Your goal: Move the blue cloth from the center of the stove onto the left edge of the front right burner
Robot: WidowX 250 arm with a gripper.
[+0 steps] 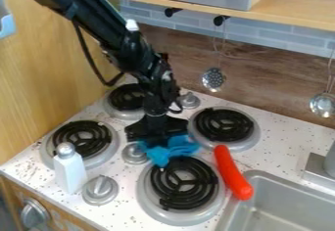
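Snagging on the coil [157, 180] threatened the cloth [173, 150], which lapped the near burner's [146, 194] 12 o'clock rim below the gripper [157, 138], though whether that was clenched or released I couldn't tell.

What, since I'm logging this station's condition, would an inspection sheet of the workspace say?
Surface: speckled counter with four coil burners; dark specks on it.
Job's things: blue cloth, bunched at the edge of the front right burner.
Clutter: white bottle upright by the front left burner; red, rounded long object between burner and sink.
Gripper: the gripper points down at the cloth; grip unclear.
Cables: black cable looping beside the arm.
Surroundings: slotted utensil hanging below the shelf.
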